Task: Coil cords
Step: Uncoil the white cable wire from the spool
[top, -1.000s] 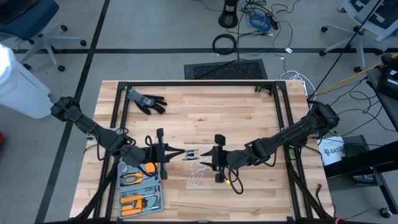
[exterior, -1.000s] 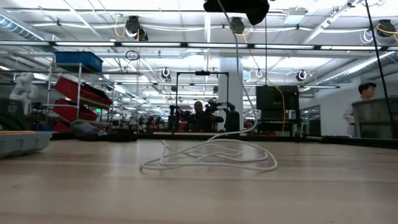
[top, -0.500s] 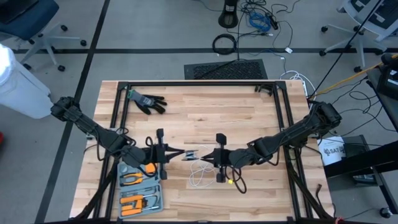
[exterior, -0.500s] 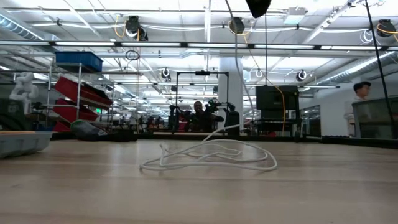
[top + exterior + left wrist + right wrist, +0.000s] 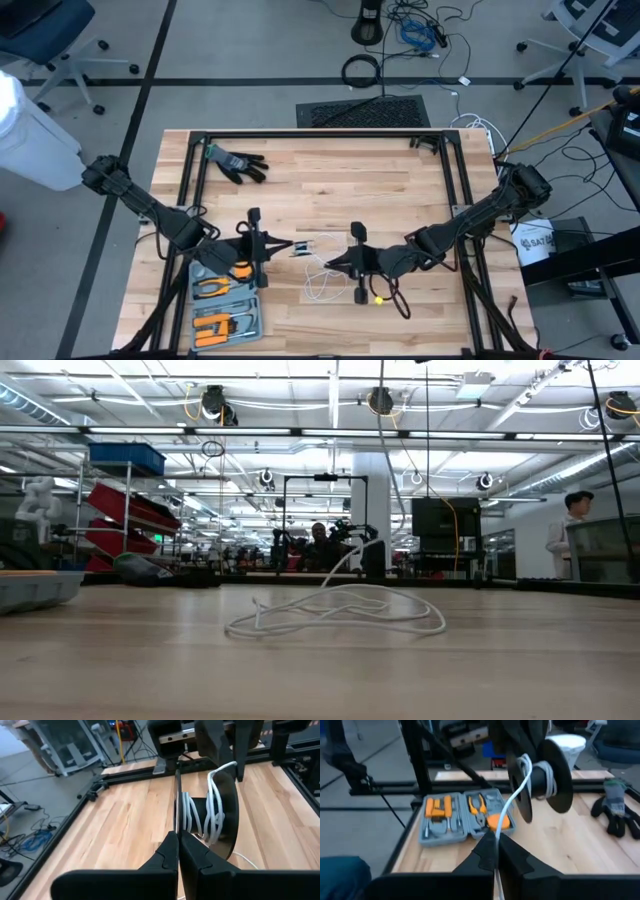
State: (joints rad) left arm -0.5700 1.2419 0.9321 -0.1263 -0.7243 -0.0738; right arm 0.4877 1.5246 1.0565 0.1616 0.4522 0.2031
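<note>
high view: the left gripper (image 5: 275,246) sits just left of table centre, holding a small black spool (image 5: 302,247) out toward three o'clock. the right gripper (image 5: 335,265) faces it from the spool's four o'clock, near but apart. loose loops of the white cord (image 5: 320,283) lie on the wooden table (image 5: 400,190) at about six o'clock of the spool. a grey tool case (image 5: 226,305) lies at the left gripper's seven o'clock, a black glove (image 5: 236,162) far off at eleven.

low view: the cord (image 5: 340,610) lies in slack loops on the tabletop, one strand rising up out of view; no gripper shows.

left wrist view: the left jaws are closed tight on the edge of one spool (image 5: 210,815) flange; a few turns of cord (image 5: 200,817) are already wound on its core.

right wrist view: the right jaws are pinched shut on the cord (image 5: 512,802), which runs up to the spool (image 5: 545,772).

judgement: winding is mid-way, much cord still loose. the next move likely calls for carrying the pinched strand round the core while keeping it taut and between the flanges.
</note>
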